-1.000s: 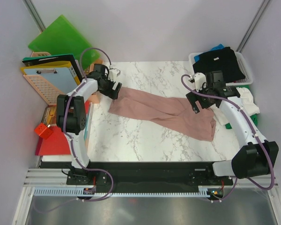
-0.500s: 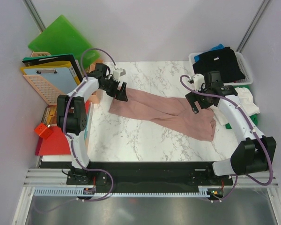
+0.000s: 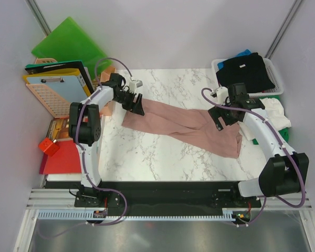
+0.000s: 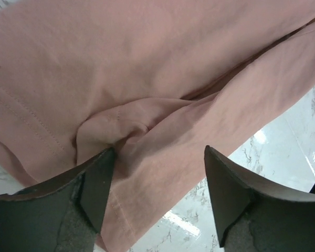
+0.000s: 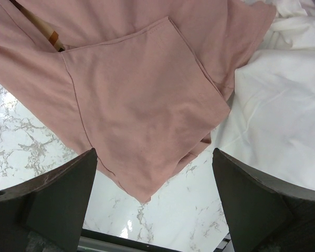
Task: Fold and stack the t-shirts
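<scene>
- My left gripper (image 4: 157, 157) is down on the left end of the pink shirt (image 3: 184, 128). The jaws are partly open with one finger (image 4: 94, 184) against a raised fold. The cloth lies between the two fingers, but I have no hold on it.
- My right gripper (image 5: 153, 157) is spread wide and holds nothing. It hangs over the shirt's other end, above a hemmed flap.
- The pink shirt lies as a long, crumpled strip across the marble table (image 3: 163, 157). It slants from far left to nearer right.
- Its right end lies against a white shirt (image 5: 283, 105) heaped at the table's right edge.
- Behind my right arm, a white basket (image 3: 274, 67) holds a black shirt (image 3: 247, 71), with a bit of blue cloth (image 3: 244, 52) behind it.
- Off the table to the far left, a green folder (image 3: 68, 42) leans on the wall.
</scene>
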Controlling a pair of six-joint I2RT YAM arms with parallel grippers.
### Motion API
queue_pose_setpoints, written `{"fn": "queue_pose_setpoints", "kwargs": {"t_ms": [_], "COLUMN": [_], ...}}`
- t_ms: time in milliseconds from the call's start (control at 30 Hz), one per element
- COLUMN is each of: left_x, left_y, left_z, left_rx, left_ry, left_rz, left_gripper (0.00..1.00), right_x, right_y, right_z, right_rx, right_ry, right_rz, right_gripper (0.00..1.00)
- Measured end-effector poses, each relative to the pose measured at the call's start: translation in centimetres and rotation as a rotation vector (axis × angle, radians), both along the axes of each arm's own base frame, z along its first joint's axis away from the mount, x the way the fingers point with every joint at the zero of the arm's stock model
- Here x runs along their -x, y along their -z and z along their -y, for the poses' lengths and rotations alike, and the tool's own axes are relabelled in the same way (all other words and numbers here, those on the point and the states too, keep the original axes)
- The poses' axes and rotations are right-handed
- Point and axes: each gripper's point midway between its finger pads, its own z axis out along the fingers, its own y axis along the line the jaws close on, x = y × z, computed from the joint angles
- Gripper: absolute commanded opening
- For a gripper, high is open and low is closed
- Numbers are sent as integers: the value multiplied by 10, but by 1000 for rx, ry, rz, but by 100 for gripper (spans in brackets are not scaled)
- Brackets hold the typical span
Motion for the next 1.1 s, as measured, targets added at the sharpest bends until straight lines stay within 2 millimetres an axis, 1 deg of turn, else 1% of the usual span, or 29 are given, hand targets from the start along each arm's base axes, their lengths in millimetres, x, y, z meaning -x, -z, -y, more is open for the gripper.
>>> {"fn": "queue_pose_setpoints", "kwargs": {"t_ms": [33, 67, 100, 133, 167, 200, 467, 533, 600, 667, 733, 833, 933, 1100], "left_x": [1, 2, 3, 3, 3, 3, 4, 10, 20, 30, 35, 35, 30, 19], "left_y": [6, 10, 13, 16, 18, 19, 20, 23, 27, 29, 29, 23, 18, 18], "left_z": [0, -1, -1, -2, -2, -3, -4, -5, -8, -15, -22, -33, -42, -54], "left_rx": [-4, -7, -11, -14, -18, -22, -26, -31, -45, -78, -119, -157, -180, -232], "left_ry": [-1, -2, -4, -7, -11, -11, -12, -13, -17, -29, -46, -74, -100, -146], "left_rz": [-15, -26, -35, -42, -49, -48, -45, -56, -73, -79, -65, -27, 10, 49], "left_gripper": [66, 60, 52, 34, 22, 2, 2, 2, 2, 2, 2, 2, 2, 2], "right_x": [0, 0, 0, 0, 0, 1, 4, 6, 7, 7, 7, 7, 9, 13], "right_y": [-1, -2, -3, -4, -4, -4, 2, 5, 5, 6, 6, 6, 10, 15], "right_z": [0, 0, 0, 0, 0, 0, 0, 0, 0, -1, -1, -3, -4, -4], "right_rx": [0, -1, -1, -2, -2, -3, -3, -3, -3, -5, -8, -16, -20, -22], "right_ry": [0, 0, 0, 0, 0, -1, -3, -3, -3, -4, -6, -11, -14, -15], "right_rz": [4, 6, 10, 13, 13, 12, -5, -11, -14, -15, -16, -17, -26, -39], "right_gripper": [98, 98, 98, 98, 98, 98, 98, 98, 98, 98, 98, 98, 98, 98]}}
